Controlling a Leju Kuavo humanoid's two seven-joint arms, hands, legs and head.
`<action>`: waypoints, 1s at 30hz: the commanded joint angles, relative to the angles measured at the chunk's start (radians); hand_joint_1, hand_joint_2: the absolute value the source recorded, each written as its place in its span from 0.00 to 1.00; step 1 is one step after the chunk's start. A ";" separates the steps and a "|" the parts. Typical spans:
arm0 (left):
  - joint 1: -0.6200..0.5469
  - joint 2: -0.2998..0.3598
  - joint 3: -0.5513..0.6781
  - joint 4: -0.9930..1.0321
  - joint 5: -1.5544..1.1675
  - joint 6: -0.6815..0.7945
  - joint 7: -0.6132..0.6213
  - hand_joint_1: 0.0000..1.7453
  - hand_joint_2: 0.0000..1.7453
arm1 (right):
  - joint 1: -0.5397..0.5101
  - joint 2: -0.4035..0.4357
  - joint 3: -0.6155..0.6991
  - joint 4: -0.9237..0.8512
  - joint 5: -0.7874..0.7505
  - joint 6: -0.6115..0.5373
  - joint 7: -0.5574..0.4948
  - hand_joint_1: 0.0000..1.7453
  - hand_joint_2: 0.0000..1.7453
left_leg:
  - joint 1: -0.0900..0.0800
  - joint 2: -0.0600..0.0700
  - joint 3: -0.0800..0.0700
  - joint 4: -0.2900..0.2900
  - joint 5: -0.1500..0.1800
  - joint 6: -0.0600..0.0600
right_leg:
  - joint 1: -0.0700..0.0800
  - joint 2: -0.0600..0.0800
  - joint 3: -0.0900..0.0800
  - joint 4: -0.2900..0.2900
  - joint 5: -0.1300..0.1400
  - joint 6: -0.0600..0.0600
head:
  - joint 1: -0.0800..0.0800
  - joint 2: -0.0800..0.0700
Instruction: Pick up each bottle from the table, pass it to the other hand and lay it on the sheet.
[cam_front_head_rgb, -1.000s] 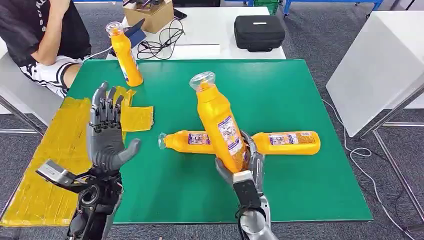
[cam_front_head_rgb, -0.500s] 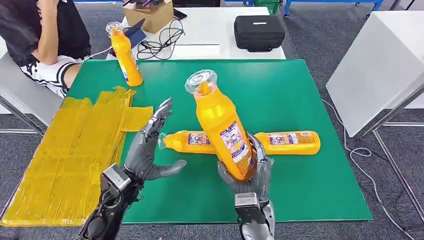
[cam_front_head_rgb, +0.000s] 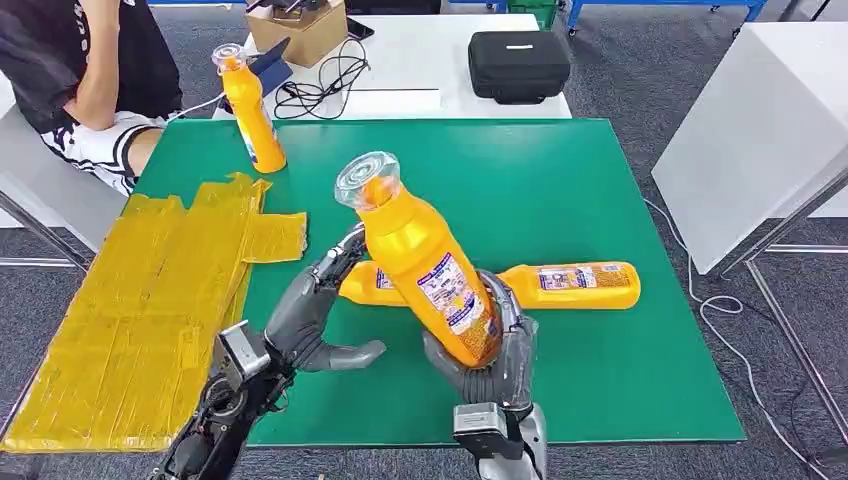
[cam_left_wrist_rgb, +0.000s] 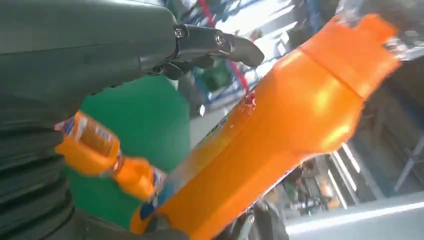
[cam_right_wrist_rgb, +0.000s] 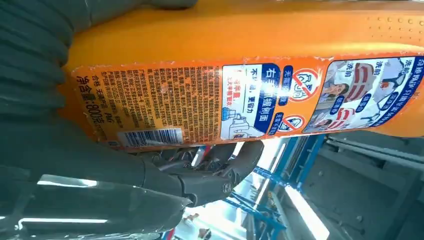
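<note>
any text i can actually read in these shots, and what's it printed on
"800" in the net-content line, on the label of the held bottle, which the right hand grips.
Barcode and round prohibition signs on the same label; the fine print is too small to read.
Labels on the lying bottles and standing bottle: too small to read.

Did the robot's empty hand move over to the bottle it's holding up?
Yes. The left hand has swung from over the yellow sheet toward the held bottle, and is now open beside it above the green mat.
</note>
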 joint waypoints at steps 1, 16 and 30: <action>-0.069 0.053 -0.063 0.085 0.172 -0.043 0.107 0.00 1.00 | -0.025 -0.025 0.043 0.028 0.057 -0.010 0.015 1.00 1.00 | 0.000 -0.001 0.003 -0.001 -0.001 -0.001 | 0.000 -0.002 0.003 -0.001 -0.001 0.001 | 0.000 0.000; -0.118 0.064 -0.110 0.110 0.362 -0.019 0.194 0.00 1.00 | -0.064 -0.029 0.177 0.231 0.191 -0.009 0.085 1.00 1.00 | 0.000 0.000 0.003 -0.002 0.000 -0.001 | 0.000 -0.002 0.004 -0.002 0.000 0.001 | 0.000 0.000; -0.108 0.068 -0.105 0.089 0.389 -0.013 0.185 0.00 1.00 | -0.126 -0.019 0.233 0.377 0.226 0.014 0.167 1.00 1.00 | 0.001 -0.002 0.005 -0.001 -0.002 -0.001 | 0.001 -0.005 0.006 -0.002 -0.002 0.002 | 0.000 0.000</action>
